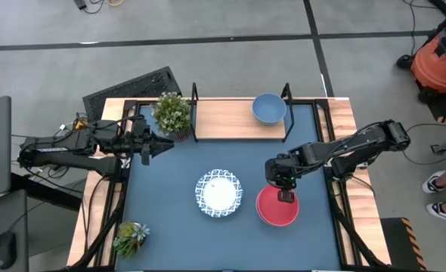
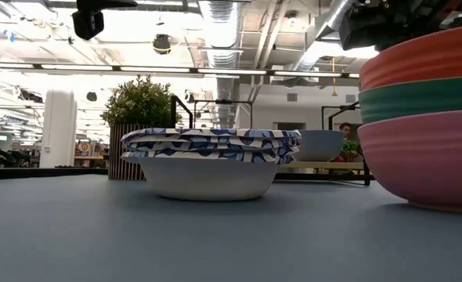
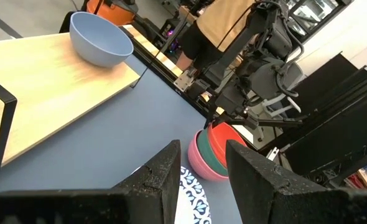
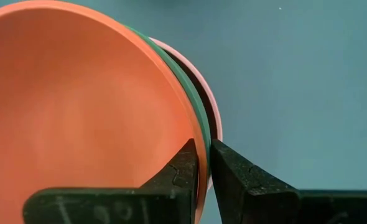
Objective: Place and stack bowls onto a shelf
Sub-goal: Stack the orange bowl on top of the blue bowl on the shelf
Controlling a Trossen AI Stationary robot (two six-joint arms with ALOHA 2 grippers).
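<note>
Three nested bowls, orange bowl [image 4: 78, 106] on top, green bowl [image 2: 431, 98] in the middle and pink bowl [image 2: 427, 160] at the bottom, stand on the blue desk [image 1: 170, 227] near its right side, well apart from the shelf [image 1: 223, 117] at the far edge. The right hand [image 4: 205, 165] is partly open around the orange bowl's rim, one finger inside the wall and one outside. The rim is the only practical hold; the wall looks thin, stiff and smooth, so the bowl is judged light but prone to pivot or slip in a narrow pinch, and the nested bowls may lift together. Two patterned bowls [image 1: 218, 193] sit stacked at the desk's centre; they appear heavier and breakable. One blue bowl [image 1: 268, 108] already rests on the shelf's right end. The left hand [image 3: 199, 174] waits open over the desk's left side, beside a potted plant [image 1: 171, 113].
</note>
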